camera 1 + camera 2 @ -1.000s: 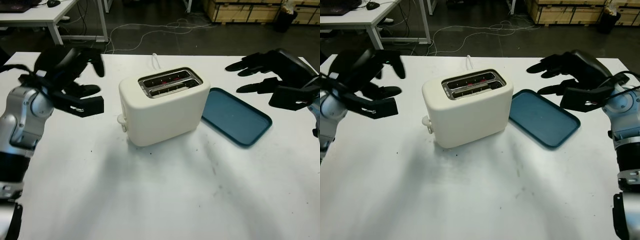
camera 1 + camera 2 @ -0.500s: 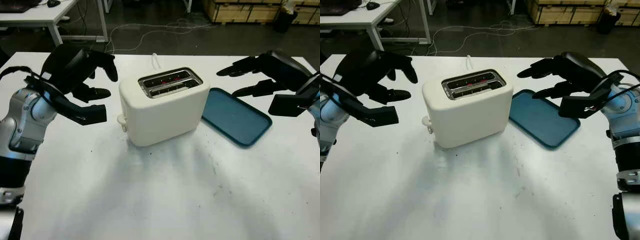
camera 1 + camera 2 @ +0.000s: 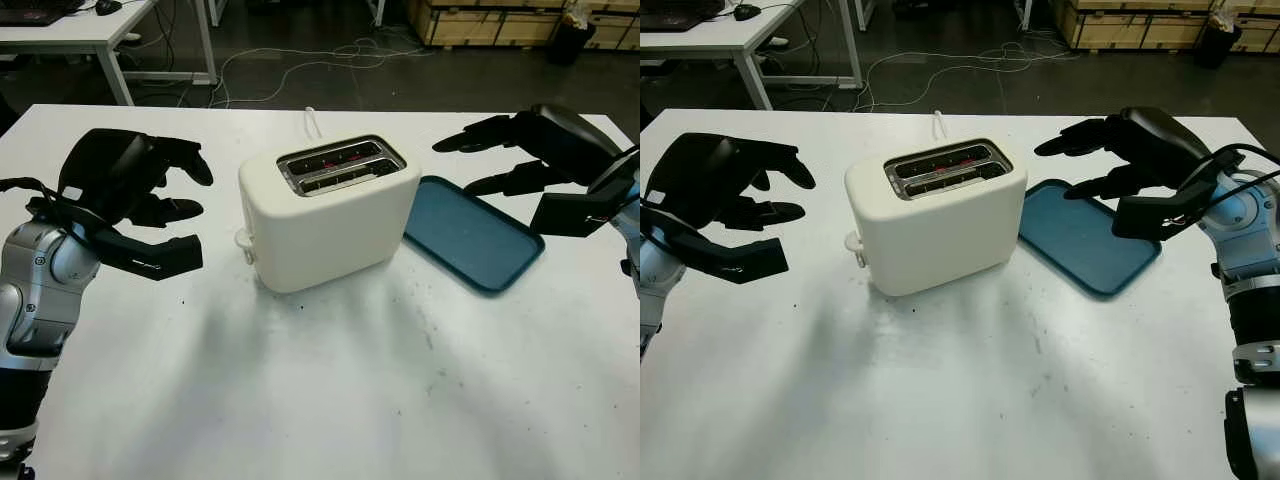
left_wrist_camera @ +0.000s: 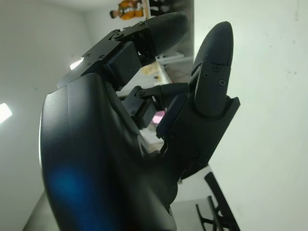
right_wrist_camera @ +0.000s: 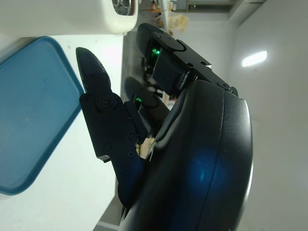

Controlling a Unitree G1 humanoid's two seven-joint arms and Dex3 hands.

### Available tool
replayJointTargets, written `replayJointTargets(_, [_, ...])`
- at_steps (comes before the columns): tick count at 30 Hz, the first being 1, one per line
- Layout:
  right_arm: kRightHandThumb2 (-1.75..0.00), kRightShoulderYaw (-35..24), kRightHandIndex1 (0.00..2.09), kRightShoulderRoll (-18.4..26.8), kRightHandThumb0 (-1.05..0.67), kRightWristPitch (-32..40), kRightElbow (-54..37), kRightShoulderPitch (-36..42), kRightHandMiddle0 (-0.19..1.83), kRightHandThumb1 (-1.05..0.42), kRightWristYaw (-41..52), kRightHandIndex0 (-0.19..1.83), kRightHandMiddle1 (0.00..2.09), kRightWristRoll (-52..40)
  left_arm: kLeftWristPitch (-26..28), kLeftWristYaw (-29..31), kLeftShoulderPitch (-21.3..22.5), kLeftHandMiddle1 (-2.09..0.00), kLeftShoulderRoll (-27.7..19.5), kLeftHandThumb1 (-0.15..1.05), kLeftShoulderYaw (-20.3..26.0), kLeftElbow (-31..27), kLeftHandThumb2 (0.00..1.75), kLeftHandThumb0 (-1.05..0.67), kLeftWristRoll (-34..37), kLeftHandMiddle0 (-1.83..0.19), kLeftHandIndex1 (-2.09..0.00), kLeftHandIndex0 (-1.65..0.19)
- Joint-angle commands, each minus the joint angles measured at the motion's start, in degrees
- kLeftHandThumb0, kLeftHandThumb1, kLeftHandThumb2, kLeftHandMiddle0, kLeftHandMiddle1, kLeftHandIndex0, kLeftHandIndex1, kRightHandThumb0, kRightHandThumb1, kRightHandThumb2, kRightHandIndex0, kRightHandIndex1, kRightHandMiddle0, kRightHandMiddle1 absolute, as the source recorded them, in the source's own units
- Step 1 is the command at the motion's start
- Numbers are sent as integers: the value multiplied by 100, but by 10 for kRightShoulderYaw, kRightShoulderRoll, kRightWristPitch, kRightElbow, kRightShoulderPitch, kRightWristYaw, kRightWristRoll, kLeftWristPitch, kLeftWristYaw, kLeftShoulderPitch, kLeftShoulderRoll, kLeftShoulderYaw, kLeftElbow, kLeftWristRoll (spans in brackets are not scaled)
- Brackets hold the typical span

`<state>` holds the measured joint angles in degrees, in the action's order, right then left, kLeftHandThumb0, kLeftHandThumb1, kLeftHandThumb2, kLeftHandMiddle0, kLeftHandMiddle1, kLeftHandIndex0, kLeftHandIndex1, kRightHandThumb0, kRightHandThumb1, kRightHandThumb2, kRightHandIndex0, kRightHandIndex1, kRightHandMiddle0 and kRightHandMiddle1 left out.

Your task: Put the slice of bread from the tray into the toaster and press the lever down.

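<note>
Toaster (image 3: pixel 328 212): cream, two slots on top, standing on the white table (image 3: pixel 330 400); serves as landmark.
Slots: red glow inside; whether bread sits within, cannot tell.
Lever (image 3: pixel 241 240): small knob low on the toaster's left end face.
Tray (image 3: pixel 470 233): blue, flat on the table just right of the toaster, near corner touching or almost touching its base; no bread on it.
Cord (image 3: pixel 313 122): white, running back from behind the toaster.
Left hand (image 3: pixel 135 195): held above the table left of the toaster, apart from it; fingers (image 4: pixel 211 72) released, holding nothing.
Right hand (image 3: pixel 1130 160): raised over the tray, right of the toaster; fingers (image 5: pixel 96 82) released, holding nothing.
</note>
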<state>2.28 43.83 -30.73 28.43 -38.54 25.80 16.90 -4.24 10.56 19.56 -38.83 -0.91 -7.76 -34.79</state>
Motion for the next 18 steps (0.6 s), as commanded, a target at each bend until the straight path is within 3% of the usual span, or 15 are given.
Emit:
replayJointTargets(1, [0, 2, 1, 8, -35, 0, -1, 1, 76, -76, -7, 85, 0, 6, 6, 5, 5, -123, 3, 69, 0, -4, 21, -54, 3, -75, -73, -84])
replayJointTargets(18, [0, 2, 1, 7, -36, -13, 10, -4, 78, -75, -5, 87, 1, 3, 1, 8, 17, -123, 7, 71, -2, 7, 13, -53, 4, -77, -75, -85])
